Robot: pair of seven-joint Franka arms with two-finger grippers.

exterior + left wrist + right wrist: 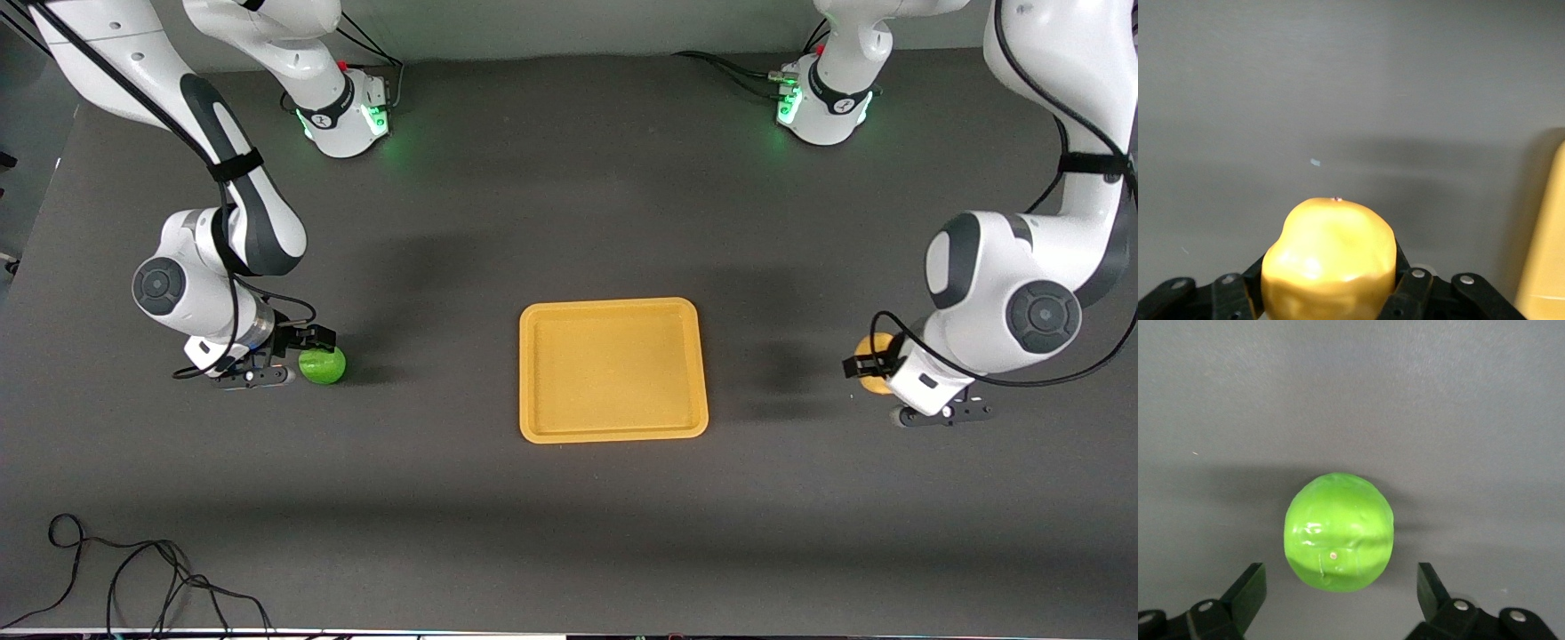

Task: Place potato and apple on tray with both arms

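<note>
While the tray point(613, 370) is lying flat in the middle of the dark tabletop point(569, 533), both fruits are sitting well apart from it, one toward each arm's end. Toward the right arm's end of the tray, the apple point(322, 364) is resting on the tabletop, and the right hand point(307, 351) is hovering above it. From the front the arm is hiding most of that hand, but the right wrist view is showing the apple point(1339, 531) lying between two spread fingers point(1248, 590), with clear gaps on both sides, so this hand is open and touching nothing.

Toward the left arm's end of the tray, the potato point(872, 360) is peeking out beside the left hand point(867, 366), mostly covered by the wrist. The left wrist view is giving the fuller look: the potato point(1330, 260) is filling the space between the black fingers point(1411, 293), which are pressing against both its sides, so the left hand is gripping the potato. That same view is catching an edge of the tray point(1545, 253).
</note>
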